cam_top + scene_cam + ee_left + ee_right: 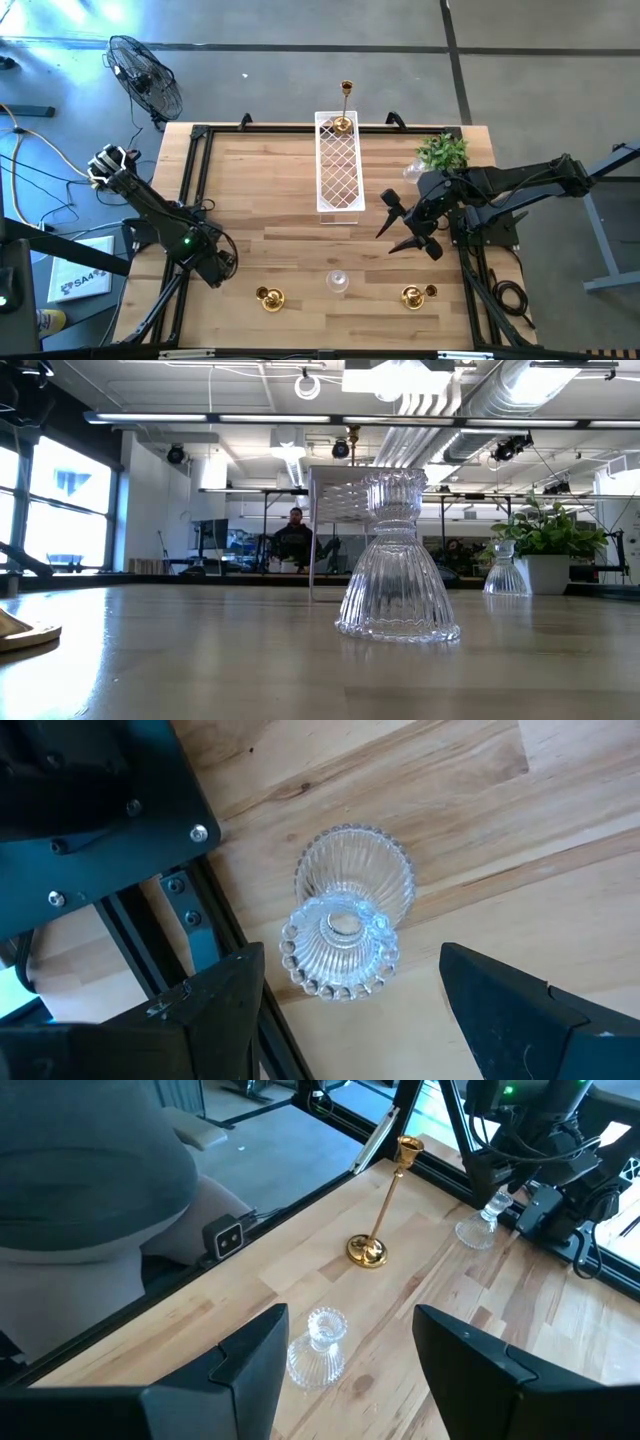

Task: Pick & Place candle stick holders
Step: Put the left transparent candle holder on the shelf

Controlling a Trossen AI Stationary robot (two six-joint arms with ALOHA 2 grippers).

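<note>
My left gripper (222,266) (350,1020) is open at the table's near left, above a clear glass holder (345,925) that stands on the wood beside the black frame rail; its fingers stand on either side of it, apart from it. My right gripper (400,230) (355,1380) is open and empty over the table's right half. A second glass holder (337,282) (318,1345) (398,560) stands near the front edge. Gold holders stand at the near left (270,298) (385,1210), the near right (415,296) and the tray's far end (345,110).
A white lattice tray (338,165) lies at the far middle. A green plant (443,152) stands at the far right, with another glass holder (505,570) beside it. A black frame rail (190,910) runs along the table's left edge. A person sits far behind (295,535).
</note>
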